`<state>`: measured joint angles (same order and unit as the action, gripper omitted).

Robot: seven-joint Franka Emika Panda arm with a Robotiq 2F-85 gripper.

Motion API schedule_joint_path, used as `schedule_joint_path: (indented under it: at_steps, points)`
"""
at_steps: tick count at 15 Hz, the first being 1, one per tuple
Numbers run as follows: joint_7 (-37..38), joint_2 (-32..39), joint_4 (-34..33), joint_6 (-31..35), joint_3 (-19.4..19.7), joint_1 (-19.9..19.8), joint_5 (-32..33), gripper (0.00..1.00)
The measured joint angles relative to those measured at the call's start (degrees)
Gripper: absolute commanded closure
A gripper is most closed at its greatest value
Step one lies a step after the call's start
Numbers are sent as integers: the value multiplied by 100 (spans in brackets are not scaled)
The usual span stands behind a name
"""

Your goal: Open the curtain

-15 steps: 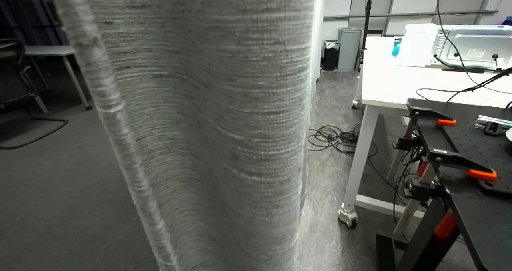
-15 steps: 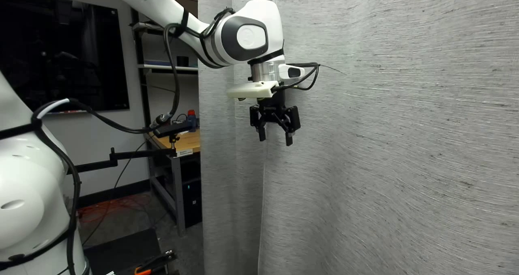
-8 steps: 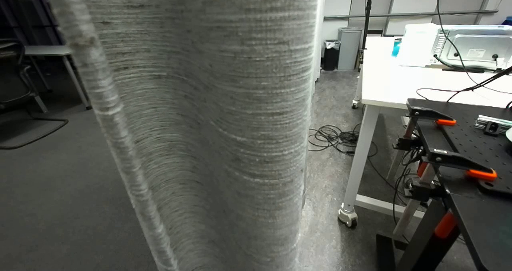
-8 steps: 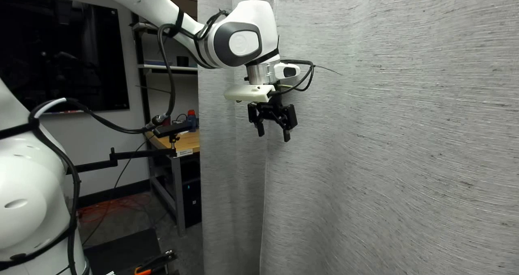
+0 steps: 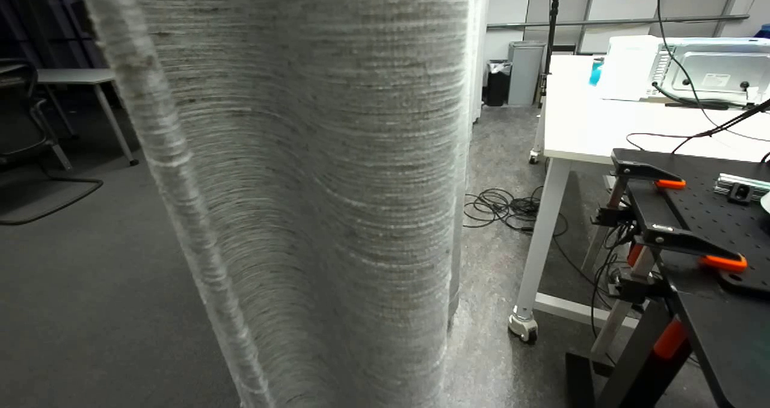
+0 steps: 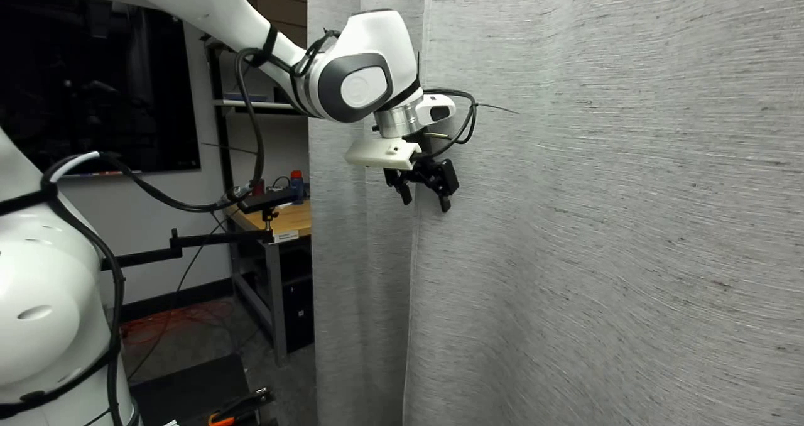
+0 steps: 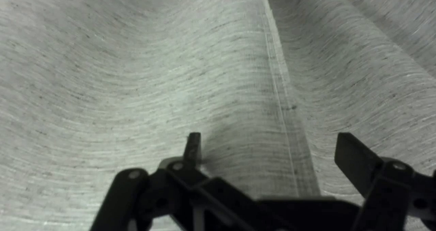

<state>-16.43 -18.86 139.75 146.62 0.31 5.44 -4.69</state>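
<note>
a white robot arm (image 6: 213,11), banded with black straps (image 6: 270,41) and laced with black cables (image 6: 259,151), shows a dark grey joint cover (image 6: 331,90) with a pale disc (image 6: 363,88), a silver collar (image 6: 399,120), a cream bracket (image 6: 379,154) and a black gripper (image 6: 426,202) with round screws (image 7: 134,174).

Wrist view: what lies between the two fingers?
In the wrist view, the curtain with its stitched edge shows between the open fingers; how deep it reaches, I cannot tell.
</note>
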Motion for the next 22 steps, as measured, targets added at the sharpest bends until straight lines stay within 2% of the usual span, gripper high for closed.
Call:
schedule_joint_path:
  at_steps: [2,3,4,6,7,13,15,18,22]
  points:
    - [0,-7,129,581,0,46,0,0]
    - [0,-6,179,819,4,56,0,5]
    - [0,-6,218,1024,7,59,0,27]
    - [0,-6,297,1376,19,59,1,32]
    - [0,-6,329,1509,30,59,4,39]
    - [0,-6,373,1766,165,39,161,87]
    - [0,-5,372,1766,189,-16,345,99]
    - [0,9,335,1762,216,-193,698,100]
    - [1,17,188,1758,333,-663,1104,99]
